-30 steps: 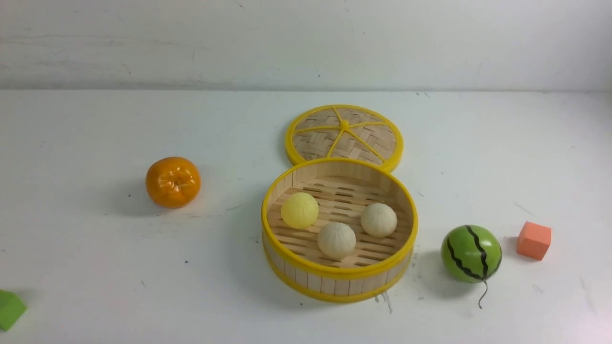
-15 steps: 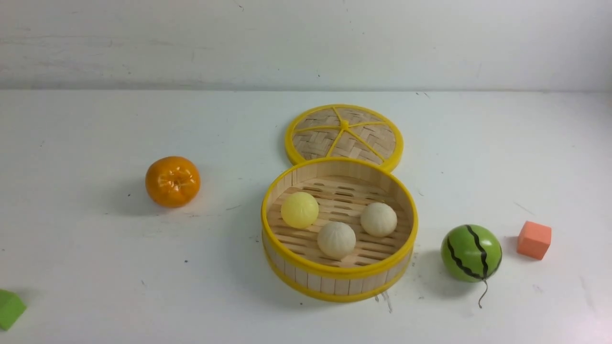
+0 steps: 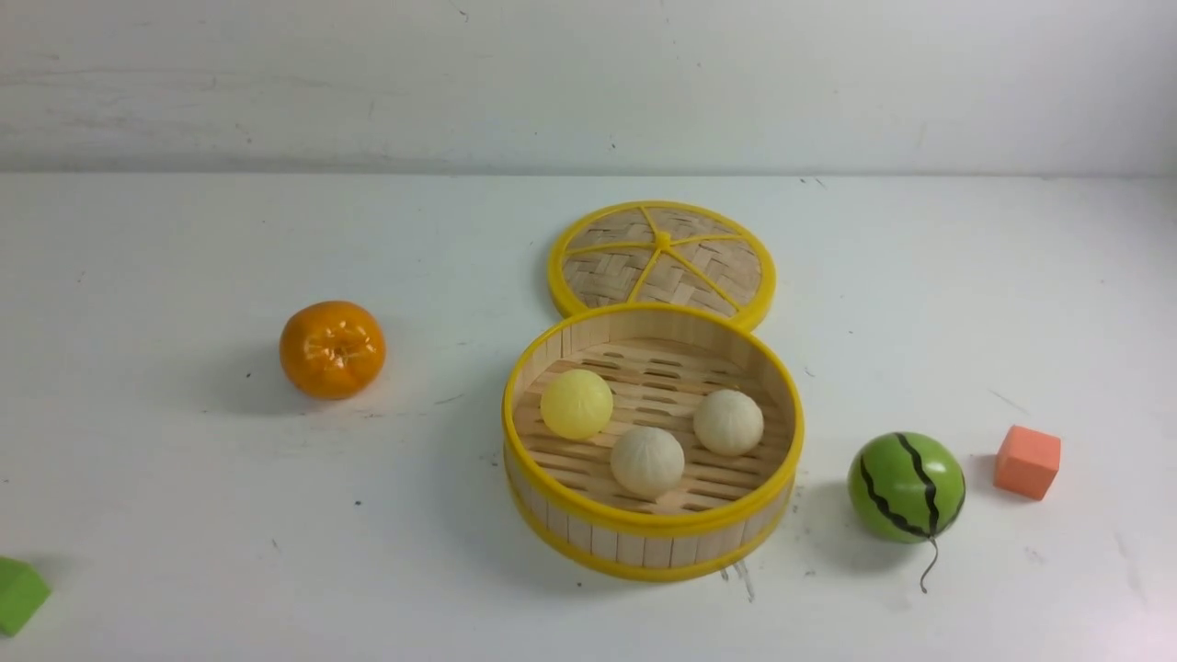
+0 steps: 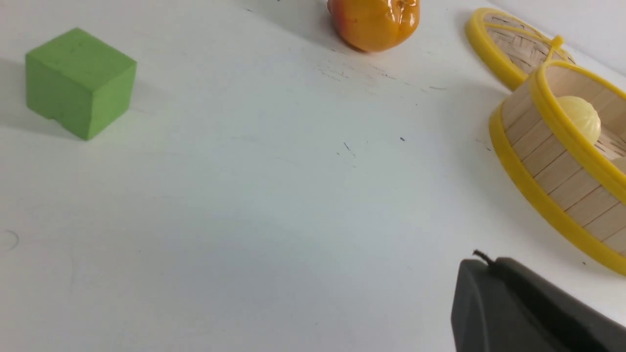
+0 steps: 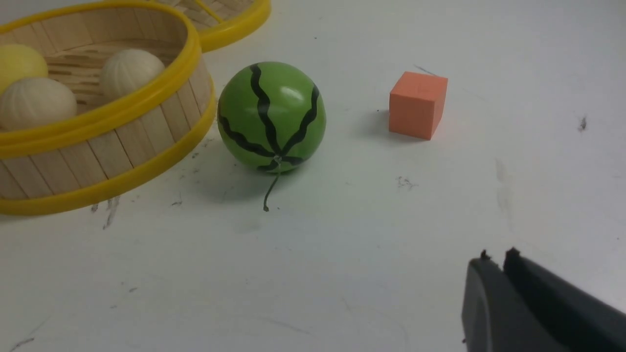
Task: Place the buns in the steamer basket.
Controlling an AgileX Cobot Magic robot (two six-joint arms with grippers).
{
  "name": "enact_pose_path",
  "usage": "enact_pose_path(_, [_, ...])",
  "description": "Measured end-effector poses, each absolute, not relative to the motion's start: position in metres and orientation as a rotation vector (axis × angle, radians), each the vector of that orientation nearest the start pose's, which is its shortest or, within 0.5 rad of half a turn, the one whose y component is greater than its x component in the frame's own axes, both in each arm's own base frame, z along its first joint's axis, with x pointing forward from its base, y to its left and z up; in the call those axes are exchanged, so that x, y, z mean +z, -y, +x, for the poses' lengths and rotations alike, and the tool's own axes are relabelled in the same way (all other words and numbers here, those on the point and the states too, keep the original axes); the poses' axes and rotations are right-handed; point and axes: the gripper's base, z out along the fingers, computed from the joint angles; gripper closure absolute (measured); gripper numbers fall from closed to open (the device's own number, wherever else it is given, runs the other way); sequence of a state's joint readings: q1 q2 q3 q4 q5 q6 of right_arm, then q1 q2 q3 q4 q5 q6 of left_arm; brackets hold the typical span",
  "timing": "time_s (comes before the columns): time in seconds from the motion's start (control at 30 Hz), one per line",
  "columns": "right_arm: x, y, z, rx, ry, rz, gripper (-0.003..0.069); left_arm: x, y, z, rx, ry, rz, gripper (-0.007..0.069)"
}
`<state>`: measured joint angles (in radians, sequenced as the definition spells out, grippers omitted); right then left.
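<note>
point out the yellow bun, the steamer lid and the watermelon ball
yellow bun (image 3: 577, 404), front view, middle of its rounded top
steamer lid (image 3: 662, 256), front view, woven face near the hub
watermelon ball (image 5: 272, 116), right wrist view, centre of its striped side

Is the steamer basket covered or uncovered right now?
Uncovered. The lid lies flat on the table behind the steamer basket, and all three buns show inside.
</note>
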<state>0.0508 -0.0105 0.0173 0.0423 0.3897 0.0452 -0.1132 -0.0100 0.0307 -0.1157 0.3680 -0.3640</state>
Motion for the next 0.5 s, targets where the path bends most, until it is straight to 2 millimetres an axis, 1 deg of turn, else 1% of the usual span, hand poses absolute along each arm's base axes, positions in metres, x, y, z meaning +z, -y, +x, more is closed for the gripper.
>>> enact_pose_path(0.5, [0.1730,-0.0041,0.0519,0.108,-1.881,0.020,0.0610,0.1705,0.0097,0.0520,-0.441,-1.868,-0.309,0.0638])
